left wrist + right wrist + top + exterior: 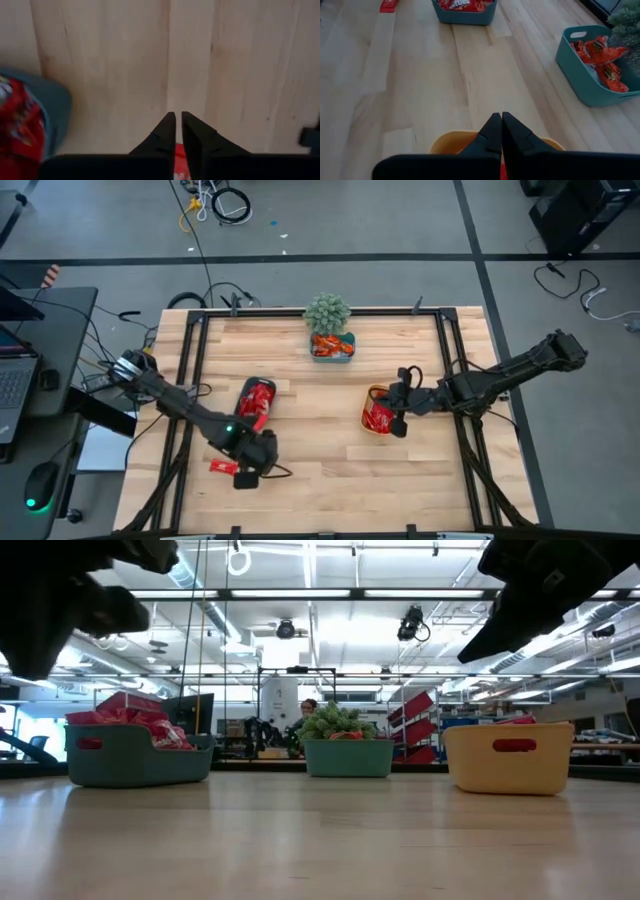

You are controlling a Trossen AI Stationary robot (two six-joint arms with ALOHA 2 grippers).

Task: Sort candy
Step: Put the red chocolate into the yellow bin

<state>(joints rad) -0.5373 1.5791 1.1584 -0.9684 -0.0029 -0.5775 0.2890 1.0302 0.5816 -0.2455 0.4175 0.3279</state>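
Observation:
One red candy packet lies flat on the table near its front left; it also shows in the right wrist view. My left gripper hangs just to its right and points straight down. Its fingertips stand a narrow gap apart, with nothing between them. More red candy fills a teal tray. Orange candy lies in a second teal tray. My right gripper is shut over a yellow tray that holds red candy.
A small green potted plant stands at the far edge, just behind the tray of orange candy. Black frame rails run along the table's left and right sides. Bare wood lies between the trays and along the near edge.

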